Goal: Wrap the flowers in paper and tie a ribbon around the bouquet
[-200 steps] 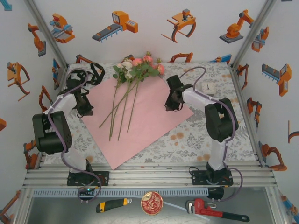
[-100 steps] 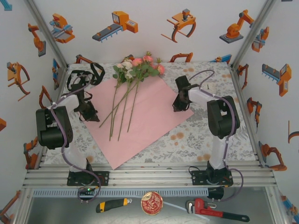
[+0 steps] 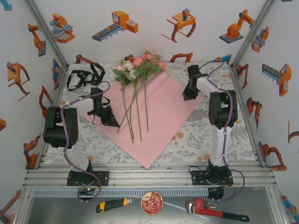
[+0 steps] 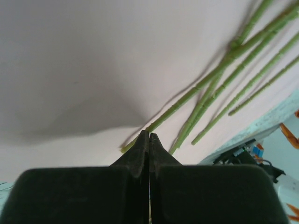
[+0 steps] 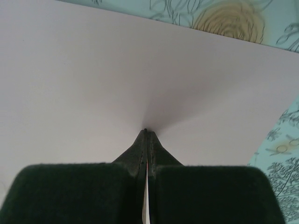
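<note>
Left gripper (image 3: 112,122): jaws are pressed fully together in the left wrist view. The tips are over the paper, inside its left edge, by a stem end.
Right gripper (image 3: 188,96): jaws are closed tight. No sheet edge is seen caught between the fingers in the right wrist view, where the tips are at the flat paper's surface.
Paper (image 3: 163,116): laid pink face up as a diamond on the table (image 3: 205,140). One corner is pointed at the arm bases and the far corner is tucked under the blooms.
Flowers (image 3: 138,67): laid on the paper. The pink, white and pale heads are bunched at the far corner, partly over the tablecloth.
Stems (image 4: 224,70): fanned toward the near side across the middle of the sheet. Their cut ends are seen just beyond the left fingertips, not touched.
Ribbon (image 3: 84,77): piled in loose black loops at the far left of the table, off the paper and apart from both grippers.
Bouquet: not yet formed; the sheet is unrolled around the stems.
</note>
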Robot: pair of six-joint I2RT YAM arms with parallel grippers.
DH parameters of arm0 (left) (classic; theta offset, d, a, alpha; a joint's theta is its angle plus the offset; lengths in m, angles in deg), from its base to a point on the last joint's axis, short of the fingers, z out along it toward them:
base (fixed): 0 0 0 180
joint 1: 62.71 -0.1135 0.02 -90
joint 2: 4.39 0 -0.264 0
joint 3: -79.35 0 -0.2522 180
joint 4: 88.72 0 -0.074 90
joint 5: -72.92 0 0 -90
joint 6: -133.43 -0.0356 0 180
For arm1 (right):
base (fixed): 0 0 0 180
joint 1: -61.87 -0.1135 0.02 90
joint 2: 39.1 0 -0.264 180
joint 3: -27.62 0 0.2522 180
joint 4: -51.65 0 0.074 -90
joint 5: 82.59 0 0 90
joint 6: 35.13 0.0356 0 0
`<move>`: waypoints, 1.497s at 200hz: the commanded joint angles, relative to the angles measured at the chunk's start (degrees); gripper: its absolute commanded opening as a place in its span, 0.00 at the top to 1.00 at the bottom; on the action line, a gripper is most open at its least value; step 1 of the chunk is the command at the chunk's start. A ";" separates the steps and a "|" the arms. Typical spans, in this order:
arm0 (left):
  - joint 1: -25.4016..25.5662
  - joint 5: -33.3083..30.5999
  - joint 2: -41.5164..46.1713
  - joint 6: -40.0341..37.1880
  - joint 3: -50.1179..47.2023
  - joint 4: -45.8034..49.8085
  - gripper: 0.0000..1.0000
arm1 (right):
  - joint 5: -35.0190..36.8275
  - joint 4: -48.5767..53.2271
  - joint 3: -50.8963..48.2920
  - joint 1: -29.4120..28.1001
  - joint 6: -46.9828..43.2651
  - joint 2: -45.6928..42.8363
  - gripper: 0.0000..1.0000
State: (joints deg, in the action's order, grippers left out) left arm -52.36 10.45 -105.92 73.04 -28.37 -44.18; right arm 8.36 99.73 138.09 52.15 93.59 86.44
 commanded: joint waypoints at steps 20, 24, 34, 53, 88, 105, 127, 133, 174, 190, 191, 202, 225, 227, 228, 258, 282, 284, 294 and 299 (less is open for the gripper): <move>1.27 6.02 1.22 3.79 1.57 -5.30 1.00 | -2.31 3.04 -0.42 -0.19 -2.51 -3.85 1.00; 1.40 5.62 0.97 3.75 1.75 -5.30 1.00 | -2.62 2.68 -1.53 -0.28 -2.08 -5.06 1.00; 2.01 4.81 -0.11 3.54 2.12 -5.63 1.00 | -3.26 0.98 -5.22 -0.63 -1.22 -8.58 1.00; 3.05 3.89 -2.42 3.58 3.22 -5.52 1.00 | -3.97 -1.42 -12.50 -1.55 0.41 -15.41 0.83; 6.00 7.61 -5.13 3.37 5.91 -6.84 1.00 | -12.31 -6.52 -23.21 -4.43 1.42 -23.95 0.67; 7.12 8.99 -6.31 2.87 7.27 -7.26 1.00 | -15.63 -9.65 -27.48 -6.59 1.92 -26.05 0.62; 8.24 11.01 -6.05 2.74 9.04 -8.18 1.00 | -17.70 -11.70 -30.98 -9.32 2.47 -28.72 0.56; 8.59 10.58 -5.16 2.38 9.45 -8.28 1.00 | -17.82 -11.86 -31.82 -10.21 2.66 -29.89 0.55; 8.92 -0.54 8.55 0.87 6.70 -7.42 0.78 | -14.55 -7.97 -41.14 -17.71 7.63 -41.97 0.48; 8.93 -5.01 14.97 3.26 3.35 -7.69 0.63 | -12.30 -6.28 -45.77 -21.03 10.46 -46.53 0.46; 8.92 -5.28 15.27 3.57 3.09 -7.72 0.62 | -12.16 -6.24 -46.10 -21.22 10.70 -46.79 0.46; 8.96 -8.01 19.77 7.00 0.00 -8.33 0.57 | -11.24 -6.25 -49.04 -22.63 12.70 -49.72 0.44; 8.95 -14.30 29.00 18.02 -7.48 -8.86 0.35 | -11.82 -10.22 -54.95 -24.47 17.02 -53.55 0.31; 8.95 -14.71 29.70 19.10 -8.06 -8.96 0.33 | -11.84 -10.48 -55.37 -24.65 17.40 -53.68 0.31; 8.93 -14.97 30.20 19.62 -8.46 -8.97 0.33 | -11.80 -10.63 -55.52 -24.74 17.60 -53.71 0.31; 9.16 -21.00 41.02 33.38 -18.02 -7.75 0.21 | -8.52 -15.10 -60.38 -29.12 22.51 -55.17 0.30; 9.21 -22.99 49.46 37.27 -23.79 -5.07 0.18 | -5.93 -20.01 -63.97 -31.21 26.51 -55.11 0.31; 9.24 -23.16 49.70 37.21 -24.28 -4.69 0.17 | -5.73 -20.38 -64.20 -31.37 26.89 -55.13 0.32; 9.28 -23.27 52.54 36.26 -25.49 -3.03 0.15 | -4.59 -21.98 -65.12 -32.46 28.45 -54.93 0.32; 9.31 -23.12 53.73 35.34 -26.01 -2.24 0.14 | -3.89 -22.58 -65.53 -33.10 29.11 -54.73 0.32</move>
State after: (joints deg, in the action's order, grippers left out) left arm -43.25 -9.53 -57.60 104.34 -52.21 -50.45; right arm -0.58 83.47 74.59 21.21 116.39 32.19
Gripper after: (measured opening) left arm 0.843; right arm 0.687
